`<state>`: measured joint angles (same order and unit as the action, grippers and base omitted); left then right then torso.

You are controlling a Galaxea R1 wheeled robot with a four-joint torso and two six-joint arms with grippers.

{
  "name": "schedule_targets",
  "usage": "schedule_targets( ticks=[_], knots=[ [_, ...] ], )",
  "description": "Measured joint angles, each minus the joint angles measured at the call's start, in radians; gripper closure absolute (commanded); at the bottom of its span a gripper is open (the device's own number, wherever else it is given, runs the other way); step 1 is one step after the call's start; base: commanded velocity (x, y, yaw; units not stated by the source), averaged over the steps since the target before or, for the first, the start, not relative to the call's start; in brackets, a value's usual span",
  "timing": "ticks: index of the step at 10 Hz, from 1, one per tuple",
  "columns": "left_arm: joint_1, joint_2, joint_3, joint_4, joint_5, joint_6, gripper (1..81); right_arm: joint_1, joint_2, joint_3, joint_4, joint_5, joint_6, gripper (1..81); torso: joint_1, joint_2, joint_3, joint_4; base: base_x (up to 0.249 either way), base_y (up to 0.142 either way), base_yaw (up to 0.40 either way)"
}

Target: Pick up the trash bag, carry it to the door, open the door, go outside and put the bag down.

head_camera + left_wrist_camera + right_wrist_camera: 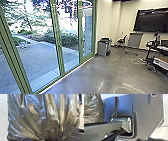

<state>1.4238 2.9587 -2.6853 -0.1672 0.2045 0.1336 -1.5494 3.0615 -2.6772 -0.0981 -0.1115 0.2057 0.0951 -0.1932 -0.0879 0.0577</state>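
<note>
Beyond the glass doors lies the yard; a bin stands near their far end. Inside them, by the left wrist, the trash bag seems picked up; either gripper's opening or hold, I can't tell. Opening, exit and set-down remain.

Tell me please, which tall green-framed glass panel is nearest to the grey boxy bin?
The narrow glass panel at the far end, beside the cream wall; the other panels stand farther from the bin.
</note>
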Motion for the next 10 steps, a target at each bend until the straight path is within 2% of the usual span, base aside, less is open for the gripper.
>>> schedule_targets(
  ticks=[10],
  knots=[
    [0.003,0.000,0.000,0.001,-0.004,0.000,81.1,0.000,0.000,0.000,0.000,0.000,-0.002,1.0,0.000,0.000,0.000,0.000,0.135,0.000,0.000]
  ],
)
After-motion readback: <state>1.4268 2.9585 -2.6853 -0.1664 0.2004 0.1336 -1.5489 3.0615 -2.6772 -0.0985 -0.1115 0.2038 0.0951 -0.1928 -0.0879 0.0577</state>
